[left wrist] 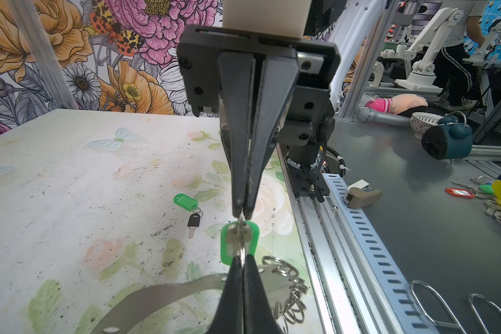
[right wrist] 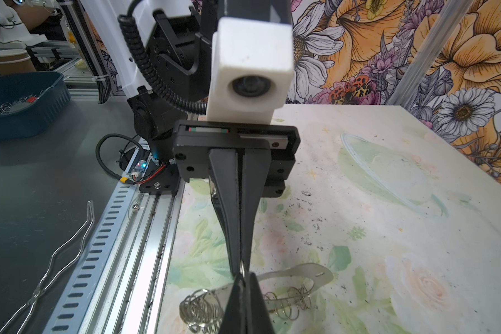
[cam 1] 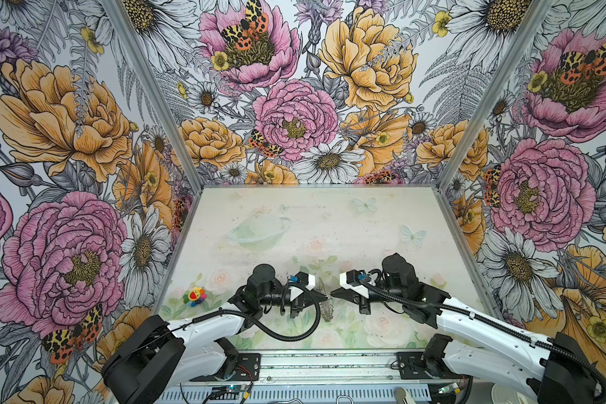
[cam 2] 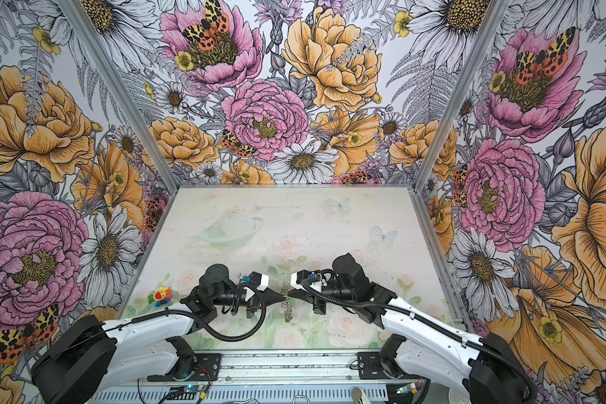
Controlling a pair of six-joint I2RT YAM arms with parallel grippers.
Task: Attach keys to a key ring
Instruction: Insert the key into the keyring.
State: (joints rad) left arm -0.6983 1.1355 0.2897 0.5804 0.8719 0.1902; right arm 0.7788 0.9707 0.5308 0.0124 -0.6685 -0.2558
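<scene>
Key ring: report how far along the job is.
Done: no key visibly on the flat grey horseshoe-shaped plate yet. In hand: left gripper holds the plate, right gripper one green-tagged key, both shut. Left: threading it, then the second green-tagged key lying loose.

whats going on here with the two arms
Two robot arms are working on attaching keys to a key ring. The left pincer and right pincer are both shut, tip to tip, the left holding the key ring, the right one green-tagged key by its small metal ring. The key ring, a grey plate edged with wire rings, is held up in the air at the gripper tips. A second green-tagged key lies loose nearby.
</scene>
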